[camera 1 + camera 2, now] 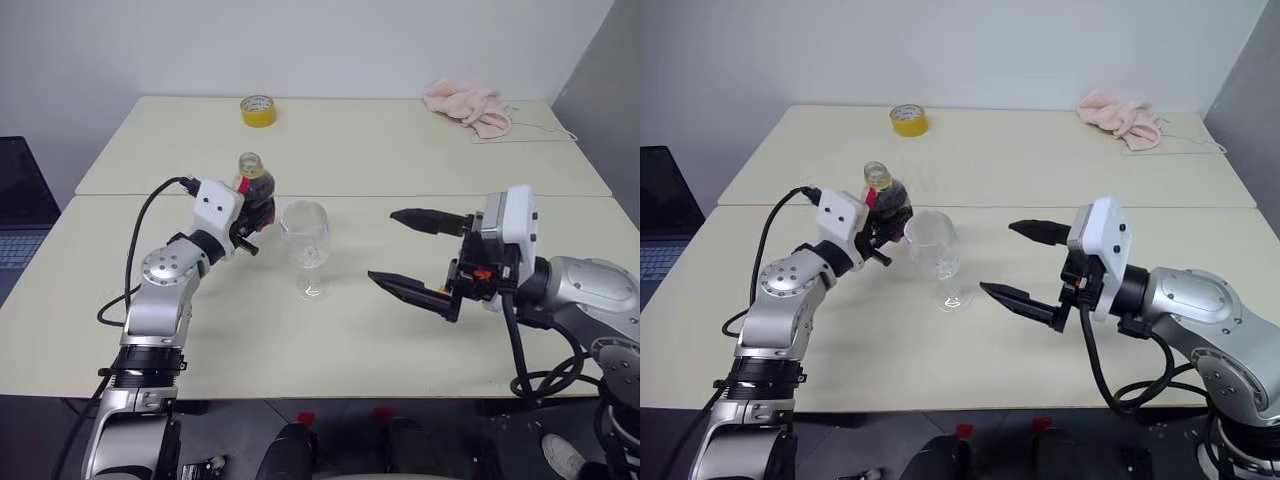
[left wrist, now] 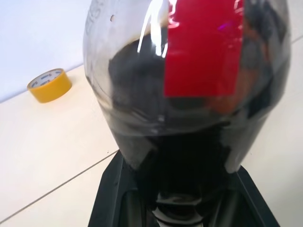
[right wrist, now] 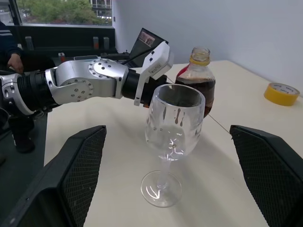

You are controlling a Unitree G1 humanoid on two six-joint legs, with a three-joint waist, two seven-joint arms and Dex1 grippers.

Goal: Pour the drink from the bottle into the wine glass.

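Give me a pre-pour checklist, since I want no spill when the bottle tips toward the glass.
1. Left gripper shut on the bottle: ok.
2. Bottle mouth uncapped: ok, the neck shows open in the right wrist view.
3. Wine glass upright on the table: ok.
4. Glass steadied by the right gripper: not ok, its fingers stand open, apart from it.
5. Glass free of liquid: ok, only droplets on its wall.
6. Bottle mouth over the rim: not ok, it is still beside the glass.

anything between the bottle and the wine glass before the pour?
Nothing visible does. The left gripper is shut on the bottle, upright just beside the wine glass, with only a small gap between them. The bottle's mouth is uncapped. The right gripper is open, off to the glass's other side.
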